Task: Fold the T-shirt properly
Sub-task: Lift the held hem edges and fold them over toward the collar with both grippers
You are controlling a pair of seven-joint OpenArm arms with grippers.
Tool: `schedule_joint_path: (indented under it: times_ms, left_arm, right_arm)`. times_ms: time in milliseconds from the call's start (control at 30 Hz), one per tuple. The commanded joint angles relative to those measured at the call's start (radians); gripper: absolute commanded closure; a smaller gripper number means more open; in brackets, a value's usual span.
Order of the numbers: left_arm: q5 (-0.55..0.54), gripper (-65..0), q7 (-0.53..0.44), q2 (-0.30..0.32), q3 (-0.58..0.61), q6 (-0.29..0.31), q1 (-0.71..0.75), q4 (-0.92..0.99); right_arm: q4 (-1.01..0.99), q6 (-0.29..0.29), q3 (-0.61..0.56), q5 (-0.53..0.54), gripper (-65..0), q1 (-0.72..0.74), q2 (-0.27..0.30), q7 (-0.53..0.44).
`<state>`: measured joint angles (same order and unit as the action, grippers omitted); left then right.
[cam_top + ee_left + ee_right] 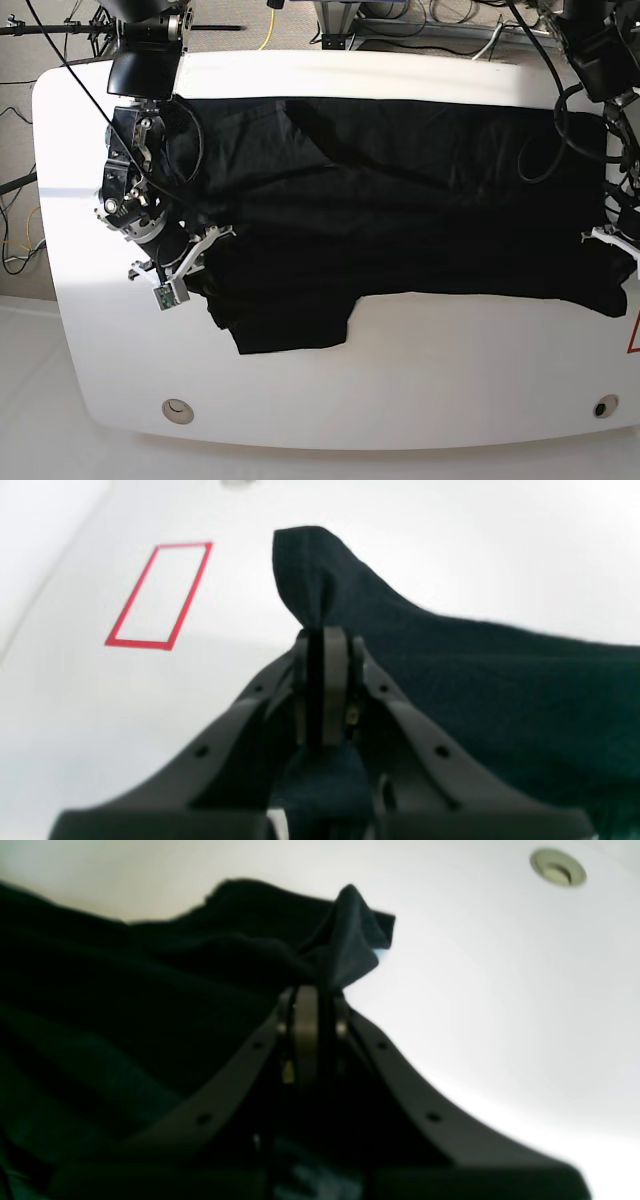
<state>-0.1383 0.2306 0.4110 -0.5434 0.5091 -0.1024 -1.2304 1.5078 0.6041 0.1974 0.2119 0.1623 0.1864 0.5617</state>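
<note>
**Operator:** Report the position of the garment.

**Technician:** The T-shirt (pixel 400 200) lies spread across the white table (pixel 400 400), covering most of its width, with one sleeve (pixel 285 320) projecting toward the near edge. No print is visible in the base view; the upper surface reads plain black.

**Operator:** State of each gripper.

**Technician:** The left gripper (pixel 322 630) has its jaws pressed together on a pinched tuft of black cloth, which stands up past the fingertips. The right gripper (pixel 312 990) is likewise clamped on a bunched corner of the fabric. In the base view the two arms sit at opposite ends of the shirt.

**Operator:** Reason for that arrangement?

**Technician:** Judged from the layout, gripping both ends of one edge allows that edge to be lifted and carried over evenly, producing a straight fold line. The fold itself does not appear to be made yet.

**Operator:** Other items?

**Technician:** A red tape rectangle (pixel 159 595) is marked on the table beside the left gripper, and a round grommet (pixel 557 867) sits near the right gripper.
</note>
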Motion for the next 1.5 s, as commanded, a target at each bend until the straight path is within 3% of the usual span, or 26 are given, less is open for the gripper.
schedule_joint_path:
  times_ms: [0, 233, 300, 500, 900, 1233, 1467]
  left_arm:
    - [-0.032, 0.0, -0.024, 0.028, -0.009, 0.002, 0.018, -0.034]
    - [-0.045, 0.0, -0.001, 0.033, -0.015, 0.007, 0.094, -0.103]
    - [-0.013, 0.0, 0.034, 0.012, -0.012, 0.009, 0.156, -0.174]
    - [0.0, 0.0, 0.08, -0.003, -0.019, 0.01, 0.212, -0.231]
    - [-0.01, 0.0, 0.141, 0.0, -0.03, 0.01, 0.279, -0.301]
    - [-0.026, 0.0, 0.132, 0.016, -0.023, 0.007, 0.307, -0.28]
    - [-0.046, 0.0, 0.101, 0.034, -0.022, 0.014, 0.376, -0.267]
  right_arm:
    - [0.054, 0.001, 0.006, 0.011, 0.0, -0.003, 0.008, -0.02]
    - [0.124, 0.001, 0.025, 0.012, 0.0, -0.061, 0.004, 0.02]
    - [0.18, 0.001, 0.039, 0.011, 0.0, -0.096, 0.007, 0.094]
    - [0.23, 0.002, 0.062, 0.019, 0.0, -0.13, 0.008, 0.17]
    - [0.295, 0.0, 0.072, 0.001, 0.0, -0.18, 0.001, 0.237]
    - [0.323, 0.002, 0.067, -0.005, 0.0, -0.227, 0.006, 0.265]
    - [0.325, 0.003, 0.136, -0.007, 0.0, -0.282, 0.003, 0.297]
